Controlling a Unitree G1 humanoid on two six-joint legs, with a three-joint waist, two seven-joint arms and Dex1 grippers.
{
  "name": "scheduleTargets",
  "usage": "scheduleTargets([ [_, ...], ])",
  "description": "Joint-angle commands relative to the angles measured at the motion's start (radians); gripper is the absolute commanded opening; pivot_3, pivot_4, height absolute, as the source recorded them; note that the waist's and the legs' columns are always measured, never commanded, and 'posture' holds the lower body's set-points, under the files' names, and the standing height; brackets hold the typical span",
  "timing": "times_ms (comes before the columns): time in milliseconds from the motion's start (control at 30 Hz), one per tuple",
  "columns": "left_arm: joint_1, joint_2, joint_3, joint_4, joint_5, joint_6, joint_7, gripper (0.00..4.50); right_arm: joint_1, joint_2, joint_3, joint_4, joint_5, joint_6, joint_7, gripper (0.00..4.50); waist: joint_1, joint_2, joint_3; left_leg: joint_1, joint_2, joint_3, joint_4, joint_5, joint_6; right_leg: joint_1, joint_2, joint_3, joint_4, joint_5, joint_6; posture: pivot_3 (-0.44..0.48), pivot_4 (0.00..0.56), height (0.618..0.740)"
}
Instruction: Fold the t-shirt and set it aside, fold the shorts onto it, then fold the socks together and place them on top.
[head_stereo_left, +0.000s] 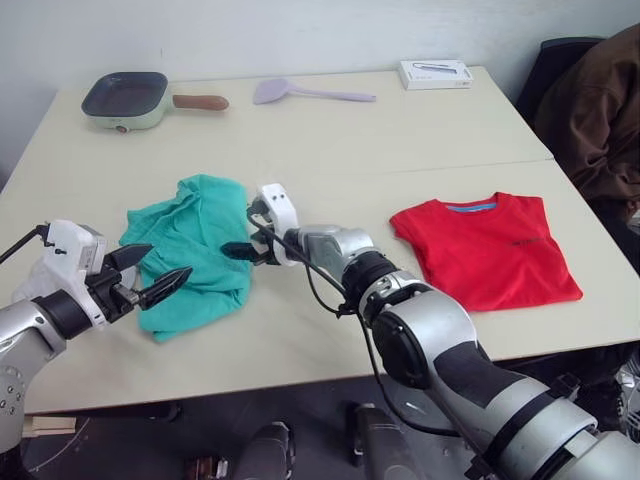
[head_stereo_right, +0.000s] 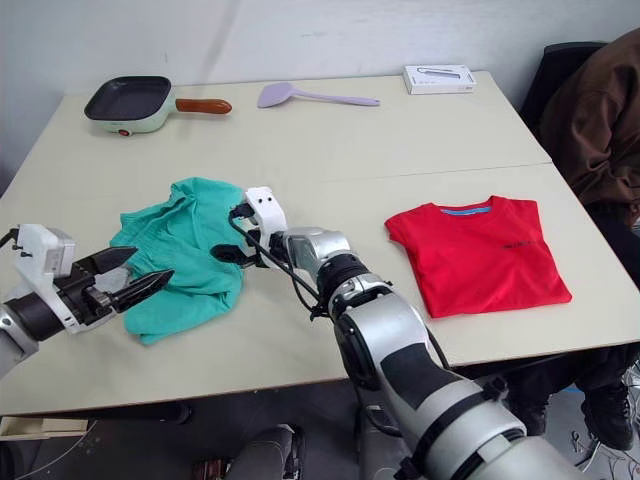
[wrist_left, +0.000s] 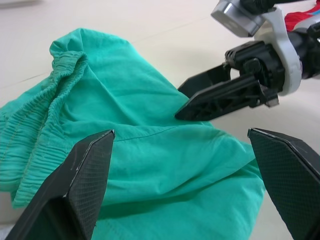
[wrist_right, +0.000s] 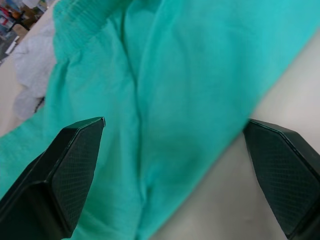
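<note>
Teal-green thin fabric shorts (head_stereo_left: 190, 250) with a gathered elastic waistband lie crumpled on the pale table (head_stereo_left: 330, 130), near its front-left part, and they are what I judge I am working on now. My left gripper (head_stereo_left: 150, 275) hovers at their near-left edge, jaws spread wide with nothing between them. My right gripper (head_stereo_left: 240, 250) reaches across from the other side to the right hem, also parted and empty in its wrist view, the cloth lying just beyond its fingertips (wrist_right: 75, 165). I come at the heap from both sides, I think, so each hand can take an edge and pull the fabric flat before any fold.

A patch of light-grey soft knit, likely the socks (wrist_right: 32, 70), peeks out beside the waistband. The bright red short-sleeved cloth t-shirt (head_stereo_left: 490, 245) lies flat and squared well apart to the right, set aside as the base of the pile. At the far edge sit a pale green frying pan (head_stereo_left: 125, 98), a lilac spatula (head_stereo_left: 305, 93) and a white box (head_stereo_left: 435, 73).
</note>
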Motion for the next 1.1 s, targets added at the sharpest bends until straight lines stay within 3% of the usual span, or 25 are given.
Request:
scheduleTargets([
  [33,-0.013,0.019,0.01,-0.011,-0.009,-0.017,0.0,4.5,-0.001,0.053,-0.023,-0.018,0.029,0.037,-0.011,4.13,0.001,0.0,0.0,0.0,0.0,0.0,0.0,0.0,0.0,0.0,0.0,0.0,0.0,0.0,0.0,0.0,0.15,0.74],
  [167,0.001,0.023,0.023,-0.026,-0.028,-0.008,-0.017,4.5,0.01,0.058,-0.021,-0.023,0.032,0.055,0.001,3.03,0.0,0.0,0.0,0.0,0.0,0.0,0.0,0.0,0.0,0.0,0.0,0.0,0.0,0.0,0.0,0.0,0.15,0.74],
  [400,0.023,0.031,0.042,-0.023,-0.051,-0.015,-0.058,4.5,0.012,0.035,-0.068,-0.034,0.079,0.09,-0.003,0.57,-0.002,0.0,0.0,0.0,0.0,0.0,0.0,0.0,0.0,0.0,0.0,0.0,0.0,0.0,0.0,0.0,0.15,0.74],
  [467,0.021,0.036,0.043,-0.022,-0.06,-0.016,-0.068,4.5,0.007,0.026,-0.079,-0.039,0.089,0.102,0.001,0.05,-0.002,0.0,0.0,0.0,0.0,0.0,0.0,0.0,0.0,0.0,0.0,0.0,0.0,0.0,0.0,0.0,0.15,0.74],
  [633,-0.034,0.057,0.032,0.008,-0.076,-0.015,-0.074,4.5,-0.01,-0.023,-0.083,-0.089,0.113,0.166,0.064,0.05,-0.001,0.0,0.0,0.0,0.0,0.0,0.0,0.0,0.0,0.0,0.0,0.0,0.0,0.0,-0.001,0.0,0.15,0.74],
  [767,-0.102,0.057,0.022,0.02,-0.131,0.01,-0.079,4.5,0.007,-0.103,-0.05,-0.234,0.132,0.304,0.162,0.05,0.006,0.0,0.0,0.0,0.0,0.0,0.0,0.0,0.0,0.0,0.0,0.0,0.0,0.0,-0.001,0.0,0.15,0.74],
  [867,-0.139,0.06,0.006,0.0,-0.207,0.046,-0.095,4.5,0.101,-0.231,0.054,-0.54,0.152,0.493,0.274,0.05,0.016,0.0,0.0,-0.001,0.0,-0.002,0.001,-0.001,0.001,0.0,-0.001,-0.001,-0.001,0.0,-0.001,0.0,0.15,0.74],
  [967,-0.18,0.062,-0.048,-0.032,-0.267,0.068,-0.107,4.5,0.214,-0.457,0.157,-0.902,0.215,0.662,0.404,0.05,0.035,0.0,0.0,-0.003,-0.001,-0.004,0.003,-0.002,0.003,0.001,-0.001,-0.001,-0.001,0.0,0.0,0.0,0.15,0.74],
  [1100,-0.233,0.058,-0.111,-0.046,-0.299,0.073,-0.107,4.5,0.285,-0.753,0.216,-1.11,0.24,0.693,0.525,0.05,0.039,0.0,0.0,-0.004,-0.002,-0.003,0.004,-0.005,0.005,0.001,-0.002,-0.001,-0.003,0.0,0.0,0.0,0.15,0.74],
])
